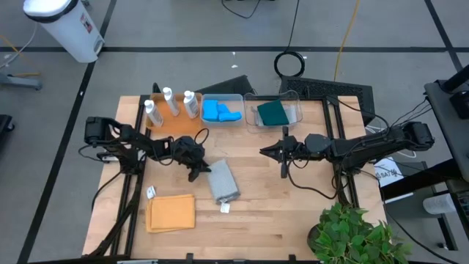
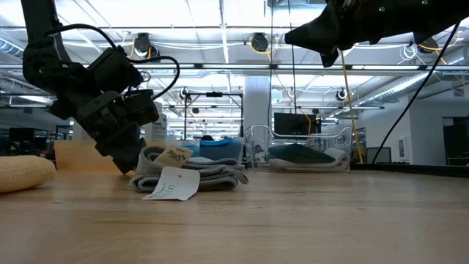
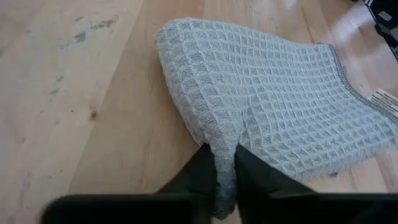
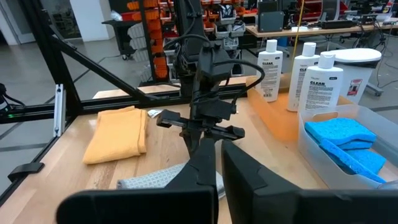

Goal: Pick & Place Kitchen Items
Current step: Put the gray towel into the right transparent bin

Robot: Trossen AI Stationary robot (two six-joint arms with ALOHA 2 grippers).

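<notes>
Clearly the pick-up of the grey cloth is under way: the left gripper is down at the cloth's near edge in the middle of the wooden table, its fingers pinching a raised fold of the weave. Next, I judge, it must lift cleanly and carry toward the clear bins at the back. Further right, the right gripper hangs above the table, fingers close together, holding nothing. Behind the table is a bright workshop with ceiling lights.
</notes>
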